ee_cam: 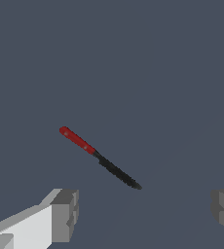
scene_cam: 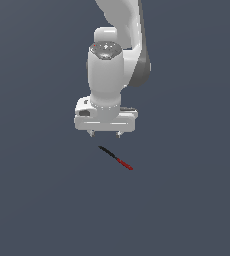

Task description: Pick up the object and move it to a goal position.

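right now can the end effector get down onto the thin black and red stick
Probably yes. The open end effector hangs just above the thin black-and-red stick, with nothing between them. The stick lies diagonally ahead of the fingers, so a small shift seems needed.

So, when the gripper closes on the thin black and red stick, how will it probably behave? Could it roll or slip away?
The stick looks straight and very thin, so it is probably stiff and light. Being so slim, it may roll or skid on the flat surface if one finger touches it first. It lies diagonally under the open gripper, whose fingers stand wide apart, so a centred grasp seems safest.
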`<action>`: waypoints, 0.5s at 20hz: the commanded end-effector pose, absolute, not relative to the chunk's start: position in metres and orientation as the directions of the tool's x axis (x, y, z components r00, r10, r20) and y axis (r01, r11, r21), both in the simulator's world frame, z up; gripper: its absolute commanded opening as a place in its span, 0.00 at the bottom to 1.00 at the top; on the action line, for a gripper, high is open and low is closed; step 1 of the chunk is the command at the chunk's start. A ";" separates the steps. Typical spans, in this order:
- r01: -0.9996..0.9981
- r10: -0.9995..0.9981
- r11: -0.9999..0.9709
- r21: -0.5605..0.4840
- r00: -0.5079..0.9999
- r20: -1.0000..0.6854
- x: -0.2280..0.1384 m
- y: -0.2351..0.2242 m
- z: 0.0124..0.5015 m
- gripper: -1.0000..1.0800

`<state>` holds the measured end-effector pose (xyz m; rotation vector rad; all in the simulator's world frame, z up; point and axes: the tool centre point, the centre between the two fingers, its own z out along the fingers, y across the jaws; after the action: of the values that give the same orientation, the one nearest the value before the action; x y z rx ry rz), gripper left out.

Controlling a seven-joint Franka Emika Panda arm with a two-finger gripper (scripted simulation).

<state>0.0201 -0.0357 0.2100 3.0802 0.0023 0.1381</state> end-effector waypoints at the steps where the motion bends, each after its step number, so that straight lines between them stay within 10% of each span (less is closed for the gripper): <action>1: 0.004 0.009 -0.998 0.059 0.996 0.088 0.020 -0.035 0.209 0.96; 10: 0.096 0.101 -0.993 0.065 0.992 0.073 0.021 -0.033 0.193 0.96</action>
<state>0.0208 -0.0336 0.1974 3.0756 0.1192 0.1223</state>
